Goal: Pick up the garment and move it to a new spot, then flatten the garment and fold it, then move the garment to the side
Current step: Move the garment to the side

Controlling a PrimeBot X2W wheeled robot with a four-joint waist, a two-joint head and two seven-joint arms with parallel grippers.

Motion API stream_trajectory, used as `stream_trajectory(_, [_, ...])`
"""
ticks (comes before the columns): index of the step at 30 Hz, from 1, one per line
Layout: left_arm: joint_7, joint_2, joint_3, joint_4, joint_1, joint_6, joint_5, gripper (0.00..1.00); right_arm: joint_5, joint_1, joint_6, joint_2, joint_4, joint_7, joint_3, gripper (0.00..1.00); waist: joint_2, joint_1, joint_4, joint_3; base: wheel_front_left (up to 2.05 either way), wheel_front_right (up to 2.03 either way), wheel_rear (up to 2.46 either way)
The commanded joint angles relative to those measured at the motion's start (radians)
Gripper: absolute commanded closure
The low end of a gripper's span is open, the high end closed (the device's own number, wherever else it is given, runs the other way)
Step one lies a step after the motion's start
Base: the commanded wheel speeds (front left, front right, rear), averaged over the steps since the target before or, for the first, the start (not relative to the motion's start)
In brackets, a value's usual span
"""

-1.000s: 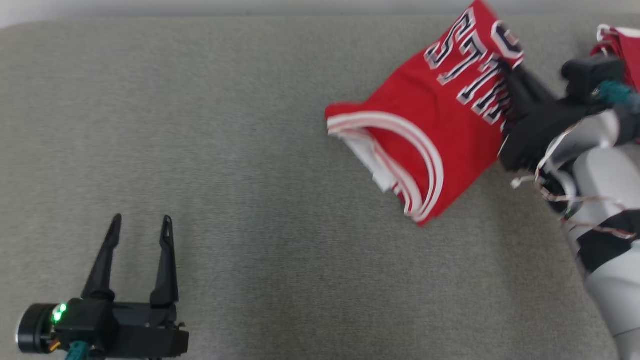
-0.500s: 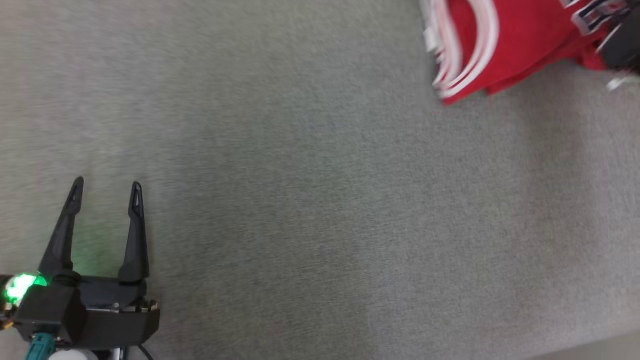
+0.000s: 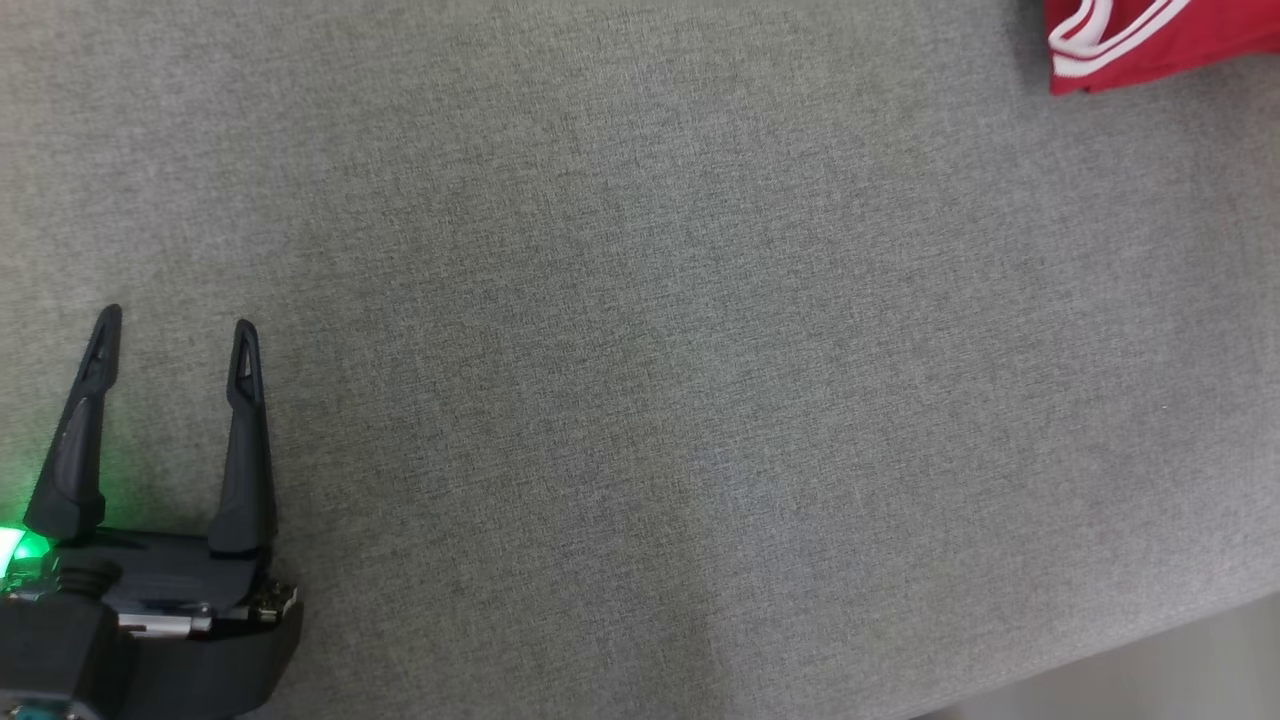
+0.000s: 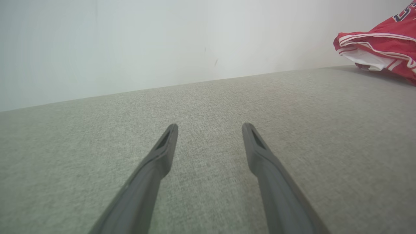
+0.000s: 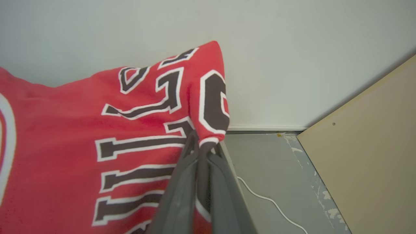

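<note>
The grey fabric counter (image 3: 640,400) stretches across the head view. The folded red garment (image 3: 1200,50) lies at its far right, well apart from the left arm. The right pincer (image 5: 204,146) is clamped on the garment's lettered edge. The left pincer (image 3: 176,322) hovers low at the near left, its fingers spread apart with nothing between them.

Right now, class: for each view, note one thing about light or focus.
Head view: sharp, with a green glow on the fabric beside the left gripper. Left wrist view: the wall is washed out; the jersey casts a shadow. Right wrist view: the right gripper is blurred up close, the jersey's lettering crisp.
</note>
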Motion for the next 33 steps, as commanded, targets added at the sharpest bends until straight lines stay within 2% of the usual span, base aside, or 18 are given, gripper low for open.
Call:
stream_trajectory(1, [0.007, 0.0, -0.006, 0.02, 0.001, 0.0, -0.002, 0.0, -0.007, -0.011, 0.0, -0.005, 0.022, -0.004, 0.0, 1.0, 0.0, 0.0001, -0.005, 0.013, 0.0, 0.0, 0.0])
stream_trajectory(4, [0.012, 0.002, -0.01, 0.019, -0.003, 0.004, -0.003, 0.0, -0.011, -0.028, 0.0, 0.004, 0.076, -0.011, 0.008, 0.98, 0.0, 0.0001, -0.004, 0.02, 0.0, 0.0, 0.0])
stream_trajectory(5, [0.012, 0.002, -0.01, 0.018, -0.004, 0.005, -0.004, 0.0, -0.007, -0.032, 0.0, 0.011, 0.092, -0.011, 0.011, 0.73, 0.0, 0.0001, -0.004, 0.022, 0.0, 0.0, 0.0])
stream_trajectory(6, [0.012, 0.003, -0.009, 0.018, -0.005, 0.008, -0.004, 0.0, 0.0, -0.036, 0.0, 0.018, 0.107, -0.012, 0.011, 0.0, 0.0, 0.0001, -0.005, 0.023, 0.0, 0.0, 0.0])
stream_trajectory(15, [-0.004, -0.002, -0.007, 0.044, -0.004, 0.02, -0.016, 0.0, -0.058, -0.078, 0.0, 0.033, 0.131, -0.169, 0.047, 0.0, 0.0, 0.0001, 0.001, -0.017, 0.0, 0.0, 0.0])
stream_trajectory(24, [-0.032, -0.038, 0.001, 0.102, 0.056, 0.047, -0.048, 0.0, -0.062, -0.035, 0.0, 0.086, 0.08, -0.277, 0.123, 0.0, 0.0, 0.0001, 0.061, -0.223, 0.0, 0.0, 0.0])
stream_trajectory(33, [-0.037, -0.08, 0.02, 0.144, 0.155, 0.062, -0.075, 0.0, -0.012, 0.136, 0.0, 0.117, -0.058, -0.32, 0.158, 0.0, 0.0, 0.0001, 0.138, -0.421, 0.0, 0.0, 0.0])
